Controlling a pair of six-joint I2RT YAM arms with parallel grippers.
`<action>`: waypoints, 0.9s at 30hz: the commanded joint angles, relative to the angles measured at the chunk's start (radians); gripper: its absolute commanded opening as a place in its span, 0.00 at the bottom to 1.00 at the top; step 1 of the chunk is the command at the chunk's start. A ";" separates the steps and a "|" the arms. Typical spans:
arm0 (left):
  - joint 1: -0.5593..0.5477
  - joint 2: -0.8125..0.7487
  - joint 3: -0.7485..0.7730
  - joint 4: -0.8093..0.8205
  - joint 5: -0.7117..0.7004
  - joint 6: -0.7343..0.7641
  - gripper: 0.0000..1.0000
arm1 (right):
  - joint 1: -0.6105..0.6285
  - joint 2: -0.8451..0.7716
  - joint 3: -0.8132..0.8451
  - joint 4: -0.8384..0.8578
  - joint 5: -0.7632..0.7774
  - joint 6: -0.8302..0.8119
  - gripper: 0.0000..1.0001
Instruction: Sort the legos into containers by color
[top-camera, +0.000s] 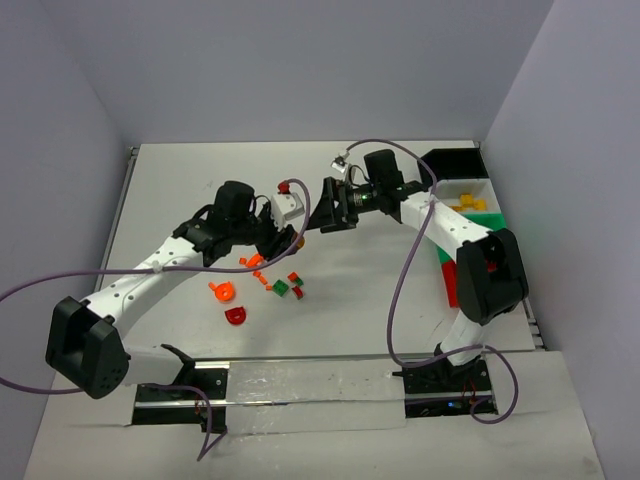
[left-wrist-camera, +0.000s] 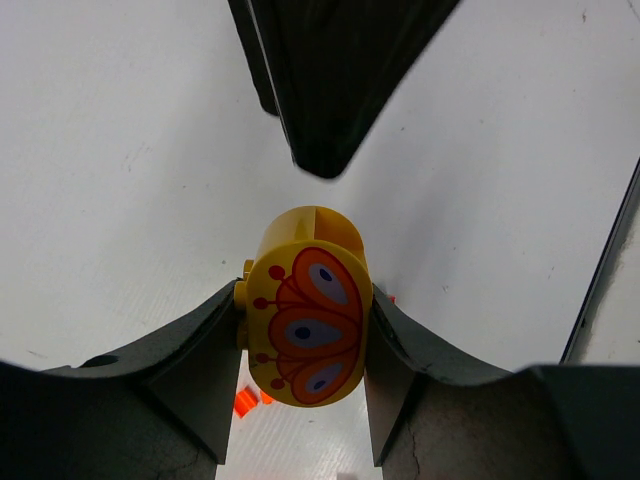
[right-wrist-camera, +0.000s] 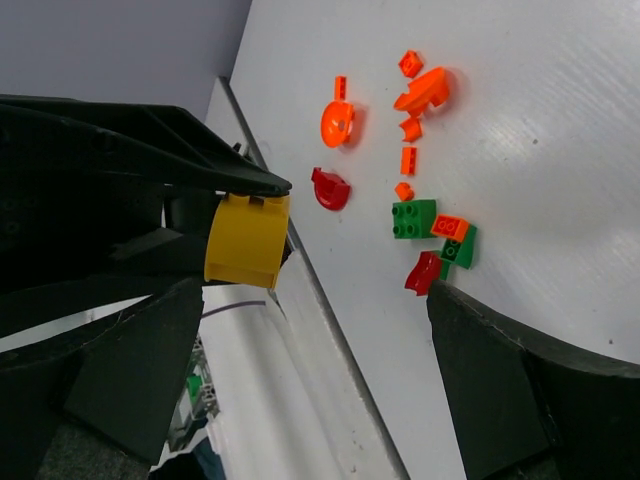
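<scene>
yellow lego (left-wrist-camera: 305, 320), sides seemingly behind fingers (left-wrist-camera: 190, 380)

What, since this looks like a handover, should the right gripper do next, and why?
Probably ease the open right gripper forward until its fingers flank the yellow patterned round brick. The left gripper holds that brick up facing it, and the white bin holding yellow pieces sits on the right arm's side.
</scene>
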 joint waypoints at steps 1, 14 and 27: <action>-0.016 -0.004 0.048 0.035 -0.008 -0.029 0.11 | 0.041 0.017 0.020 0.027 -0.028 0.024 1.00; -0.045 0.004 0.068 0.042 -0.069 -0.023 0.11 | 0.162 0.023 -0.027 0.032 -0.017 0.020 0.88; -0.043 -0.009 0.082 0.018 -0.153 -0.039 0.99 | 0.051 0.048 0.015 -0.005 -0.062 0.020 0.00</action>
